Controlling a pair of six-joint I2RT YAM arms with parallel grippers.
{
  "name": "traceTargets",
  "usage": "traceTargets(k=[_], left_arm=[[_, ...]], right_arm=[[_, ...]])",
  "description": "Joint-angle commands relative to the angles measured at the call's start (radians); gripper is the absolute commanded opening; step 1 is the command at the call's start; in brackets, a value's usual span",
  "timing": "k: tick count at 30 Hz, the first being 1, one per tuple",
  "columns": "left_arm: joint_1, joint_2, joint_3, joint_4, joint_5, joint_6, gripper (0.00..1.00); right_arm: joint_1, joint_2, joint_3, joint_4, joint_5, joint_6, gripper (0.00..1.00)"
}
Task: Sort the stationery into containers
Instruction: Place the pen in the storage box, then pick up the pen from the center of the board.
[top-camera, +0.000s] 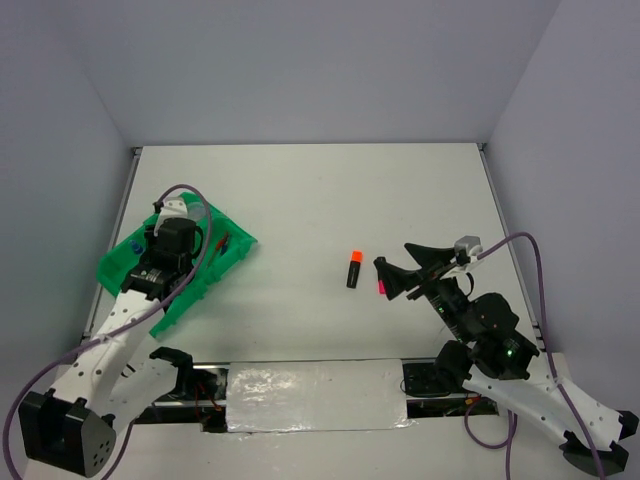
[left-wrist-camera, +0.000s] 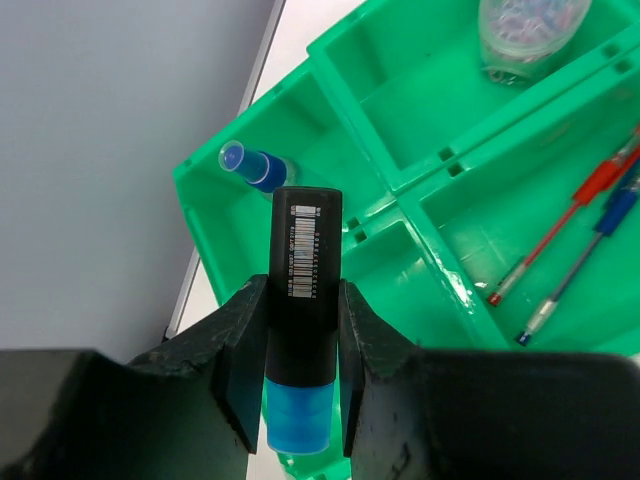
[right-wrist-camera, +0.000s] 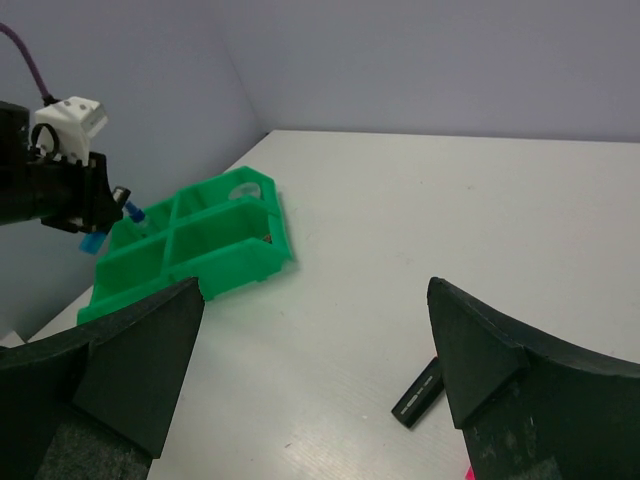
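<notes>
The left gripper (left-wrist-camera: 300, 335) pinches a stubby black highlighter (left-wrist-camera: 305, 240) between its matte black fingers (left-wrist-camera: 243, 345). The highlighter's body is squared-off with a white barcode label, and its translucent blue end points back toward the wrist. It hangs above the green tray (left-wrist-camera: 400, 190), over the ribbed walls where the compartments meet.

The tray is glossy moulded plastic, divided by raised partitions into four rectangular compartments. It sits by the left edge of the matte white bench (top-camera: 300, 200). In the far-left compartment lies a tiny clear bottle (left-wrist-camera: 255, 167) with a rounded blue cap. The next compartment holds a round clear tub (left-wrist-camera: 525, 30), with small coloured pieces showing through its wall. The right-hand compartment holds a thin red pen (left-wrist-camera: 570, 215) and a thin blue pen (left-wrist-camera: 590, 250) side by side, both with clear barrels toward the tip.

The right gripper (right-wrist-camera: 315, 330) is spread wide and holds nothing; its wedge-shaped fingers hover high over the bench. A black highlighter with an orange end (top-camera: 354, 268) lies flat on the bench just beside it, well apart from the tray. A pink tip (top-camera: 381, 288) shows against one right finger, the rest of that item hidden.
</notes>
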Motion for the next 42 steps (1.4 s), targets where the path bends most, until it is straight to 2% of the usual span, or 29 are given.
traceTargets(k=[1,5,9,13,16,17,18,20,25,26,28,29,30,31,32,34,35,37,38,39,42], left_arm=[[0.022,0.037,0.030,0.054,-0.042,0.033,0.39],[0.028,0.024,0.004,0.069,0.000,0.020,0.46],[0.030,0.029,-0.002,0.074,-0.029,0.019,0.59],[0.030,0.064,0.010,0.063,-0.043,0.009,0.61],[0.030,0.057,0.011,0.057,-0.068,-0.010,0.73],[0.028,0.046,0.011,0.055,-0.068,-0.017,0.83],[0.030,0.025,0.011,0.057,-0.068,-0.043,0.89],[0.030,0.003,0.020,0.054,0.016,-0.068,0.99],[0.030,-0.051,0.094,0.040,0.292,-0.204,0.99],[0.027,-0.058,0.097,0.067,0.422,-0.227,0.99],[0.010,-0.071,0.079,0.121,0.558,-0.290,0.99],[-0.040,-0.069,0.051,0.200,0.637,-0.309,0.99],[-0.085,-0.048,0.042,0.239,0.646,-0.336,0.99],[-0.133,-0.026,0.039,0.267,0.634,-0.344,0.99],[-0.241,0.001,0.045,0.313,0.567,-0.352,0.99],[-0.334,0.131,0.077,0.328,0.509,-0.376,0.99],[-0.405,0.185,0.132,0.327,0.483,-0.390,0.99],[-0.467,0.364,0.210,0.279,0.404,-0.447,0.99],[-0.533,0.473,0.287,0.263,0.376,-0.474,0.99],[-0.567,0.521,0.321,0.255,0.333,-0.481,0.99],[-0.671,0.711,0.456,0.268,0.337,-0.493,0.99]], right_arm=[[-0.003,-0.015,0.039,-0.001,0.008,-0.014,1.00],[-0.004,-0.047,0.036,-0.003,0.012,-0.014,1.00],[-0.003,-0.052,0.036,-0.006,0.012,-0.012,1.00],[-0.004,-0.048,0.039,-0.009,0.011,-0.012,1.00],[-0.004,-0.052,0.037,-0.004,0.011,-0.012,1.00],[-0.004,-0.052,0.036,-0.006,0.009,-0.012,1.00],[-0.004,-0.049,0.036,-0.003,0.009,-0.012,1.00],[-0.004,-0.045,0.036,-0.001,0.008,-0.010,1.00],[-0.004,-0.029,0.034,0.005,0.008,-0.007,1.00],[-0.004,-0.026,0.034,0.003,0.015,-0.004,1.00],[-0.004,-0.019,0.033,0.005,0.026,-0.003,1.00],[-0.003,-0.019,0.033,0.005,0.043,0.003,1.00],[-0.004,-0.018,0.031,0.003,0.054,0.005,1.00],[-0.004,-0.019,0.030,0.003,0.054,0.014,1.00],[-0.004,-0.022,0.028,0.000,0.093,0.019,1.00],[-0.004,-0.036,0.021,-0.001,0.127,0.034,1.00],[-0.004,-0.042,0.018,-0.006,0.146,0.040,1.00],[-0.003,-0.070,0.014,-0.012,0.193,0.048,1.00],[-0.004,-0.094,0.010,-0.021,0.210,0.060,1.00],[-0.003,-0.108,0.007,-0.024,0.250,0.068,1.00],[-0.004,-0.189,-0.024,-0.027,0.308,0.086,1.00]])
